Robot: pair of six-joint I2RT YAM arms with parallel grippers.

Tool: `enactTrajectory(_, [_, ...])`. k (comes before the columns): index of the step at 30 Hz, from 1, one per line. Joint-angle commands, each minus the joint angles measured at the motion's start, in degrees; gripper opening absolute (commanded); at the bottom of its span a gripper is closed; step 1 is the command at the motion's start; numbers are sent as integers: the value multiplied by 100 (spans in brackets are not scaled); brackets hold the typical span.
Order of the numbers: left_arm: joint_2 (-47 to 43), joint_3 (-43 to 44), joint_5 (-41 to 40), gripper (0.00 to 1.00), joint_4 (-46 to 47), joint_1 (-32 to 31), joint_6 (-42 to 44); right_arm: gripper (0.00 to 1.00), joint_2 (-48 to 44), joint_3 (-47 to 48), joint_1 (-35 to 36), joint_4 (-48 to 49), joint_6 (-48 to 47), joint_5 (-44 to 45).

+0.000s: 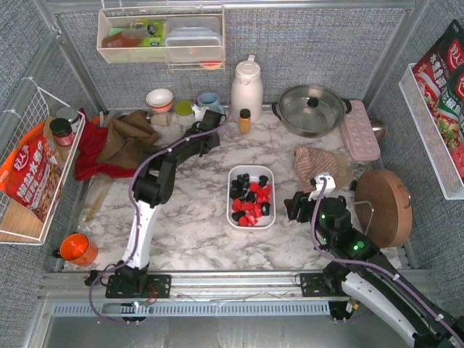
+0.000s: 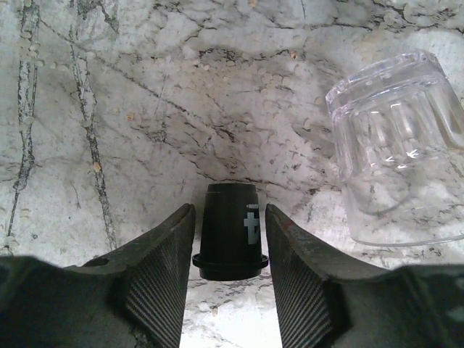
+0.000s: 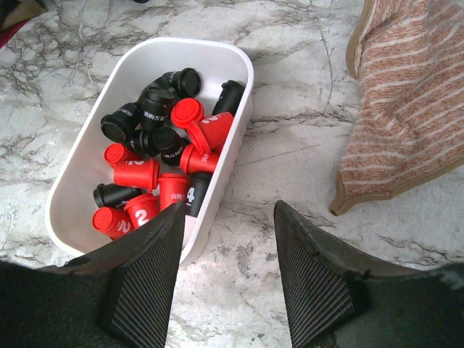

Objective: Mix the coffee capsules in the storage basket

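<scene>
The white storage basket (image 1: 230, 212) stands mid-table and holds several red and black coffee capsules (image 1: 250, 199). The right wrist view shows the basket (image 3: 83, 167) with the capsules (image 3: 159, 159) jumbled together. My right gripper (image 1: 297, 206) is open and empty, high over bare marble just right of the basket's near corner (image 3: 228, 206). My left gripper (image 1: 210, 119) reaches to the back of the table. In its wrist view the gripper (image 2: 230, 210) has its fingers open around one black capsule (image 2: 228, 232), close to the marble.
A clear glass (image 2: 399, 152) lies right of the left gripper. A striped cloth (image 1: 319, 165), a round wooden board (image 1: 384, 206), a pot (image 1: 312, 109), a pink box (image 1: 360, 129), a white jug (image 1: 246, 87), an amber bottle (image 1: 245, 119) and brown and red cloths (image 1: 116, 141) surround the work area.
</scene>
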Motion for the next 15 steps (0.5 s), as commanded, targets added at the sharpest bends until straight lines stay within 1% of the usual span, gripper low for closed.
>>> enactTrajectory(1, [62, -25, 110, 51, -296, 39, -14, 57, -35, 2, -4, 45, 21, -20])
enactTrajectory(4, [-72, -144, 123, 43, -268, 60, 65, 57, -39, -6, 1, 46, 21, -16])
enactTrajectory(7, [-506, -587, 128, 41, 60, 54, 146, 57, -39, -5, 1, 32, 21, -3])
enactTrajectory(10, [-1233, -1323, 237, 40, 650, 23, 311, 57, -39, 6, 1, -4, 13, 43])
enactTrajectory(12, [-1937, -1902, 407, 40, 1159, -76, 529, 57, -39, 18, 1, -37, 4, 111])
enactTrajectory(15, [-2922, -2852, 554, 40, 1830, -482, 1055, 57, -24, 28, -5, -75, -6, 243])
